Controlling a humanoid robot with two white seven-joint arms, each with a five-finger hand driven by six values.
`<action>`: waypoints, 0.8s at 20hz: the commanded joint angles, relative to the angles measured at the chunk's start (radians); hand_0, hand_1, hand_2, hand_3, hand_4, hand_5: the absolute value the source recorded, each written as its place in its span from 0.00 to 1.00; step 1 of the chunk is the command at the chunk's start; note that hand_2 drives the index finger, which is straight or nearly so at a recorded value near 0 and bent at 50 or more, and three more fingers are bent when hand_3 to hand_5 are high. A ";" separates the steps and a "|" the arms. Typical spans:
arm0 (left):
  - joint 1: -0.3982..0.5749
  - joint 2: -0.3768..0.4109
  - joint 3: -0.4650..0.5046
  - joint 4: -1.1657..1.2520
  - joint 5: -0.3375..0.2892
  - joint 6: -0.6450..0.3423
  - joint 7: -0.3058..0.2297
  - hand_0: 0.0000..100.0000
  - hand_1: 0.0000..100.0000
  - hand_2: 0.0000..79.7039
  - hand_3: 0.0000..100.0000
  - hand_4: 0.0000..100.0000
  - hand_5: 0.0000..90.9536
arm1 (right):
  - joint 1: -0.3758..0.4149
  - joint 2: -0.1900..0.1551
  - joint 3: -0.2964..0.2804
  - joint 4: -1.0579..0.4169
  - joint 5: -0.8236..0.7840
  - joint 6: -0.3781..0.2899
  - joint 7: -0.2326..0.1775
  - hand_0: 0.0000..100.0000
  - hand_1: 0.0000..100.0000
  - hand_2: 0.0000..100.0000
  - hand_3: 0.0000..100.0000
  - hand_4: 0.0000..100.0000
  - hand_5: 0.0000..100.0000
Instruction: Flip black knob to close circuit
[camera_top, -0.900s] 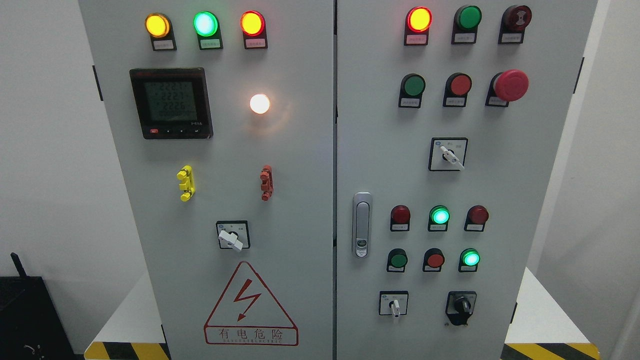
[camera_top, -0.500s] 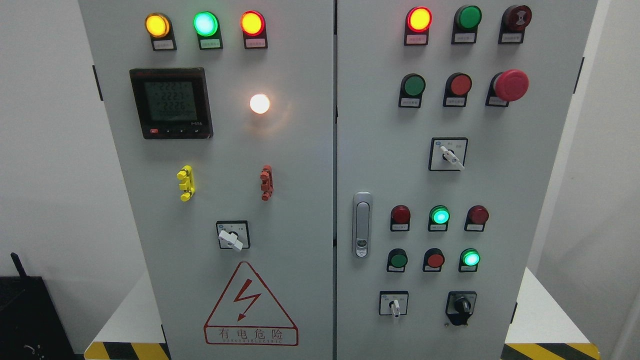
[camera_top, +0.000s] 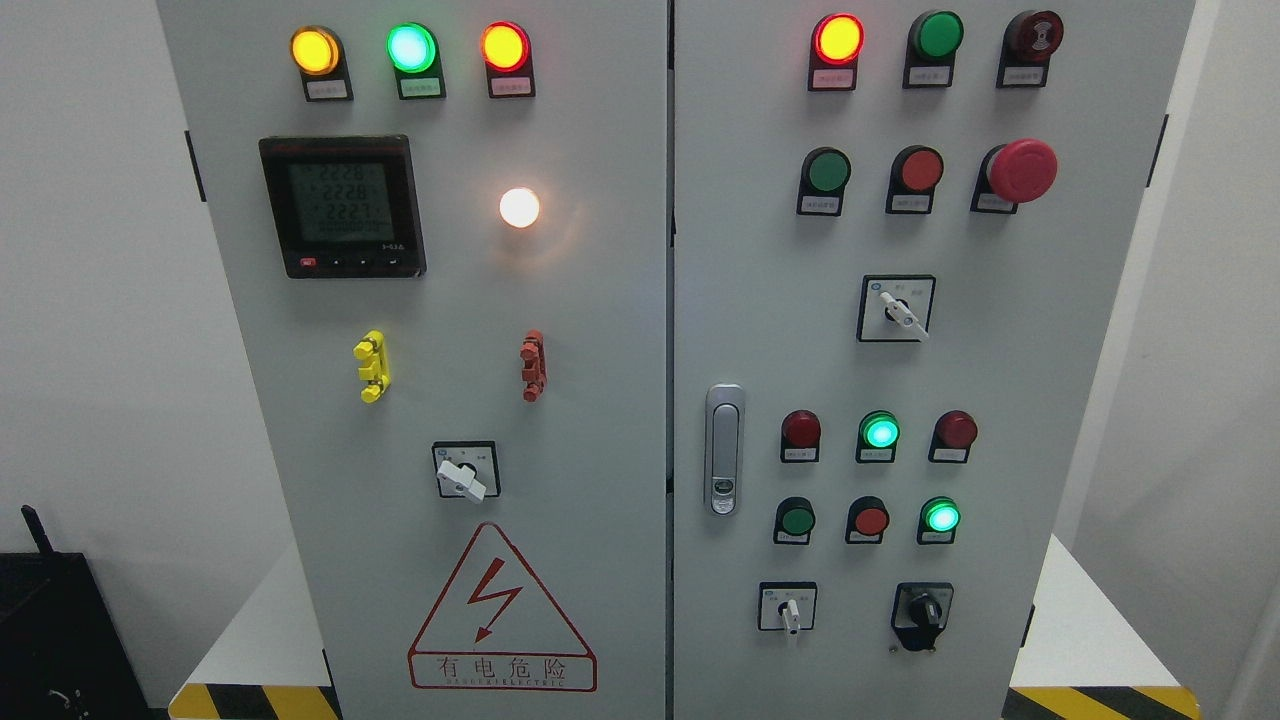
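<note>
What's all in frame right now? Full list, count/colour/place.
Black knob: 1, black, right door bottom right.
White-handled selectors: 3; left door low centre, right door middle, right door bottom left of the black knob.
Lit lamps: 7; yellow, green, red top left door; white beside the meter; red top right door; two green lower right door.
Unlit lamps or buttons: 8, green or red, right door.
Emergency stop: 1, red, right door upper right.
Meter: 1, black, left door upper left.
Terminals: 2, yellow and red, left door middle.
Door latch: 1, silver, right door left edge.
Warning triangle: 1, red, left door bottom.
Robot hand: none in view.
</note>
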 joint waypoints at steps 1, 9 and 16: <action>0.001 0.000 0.000 -0.001 0.000 0.001 0.000 0.12 0.56 0.00 0.00 0.00 0.00 | 0.070 0.013 0.062 -1.075 -0.148 0.013 0.001 0.00 0.09 0.02 0.15 0.11 0.00; 0.001 0.000 0.000 0.001 0.000 0.001 0.000 0.12 0.56 0.00 0.00 0.00 0.00 | 0.041 0.011 0.030 -1.401 0.027 -0.038 -0.097 0.00 0.18 0.39 0.65 0.56 0.49; -0.001 0.000 0.000 -0.001 0.000 0.001 0.000 0.12 0.56 0.00 0.00 0.00 0.00 | -0.079 -0.015 -0.061 -1.397 0.928 -0.132 -0.170 0.00 0.32 0.72 0.89 0.74 0.72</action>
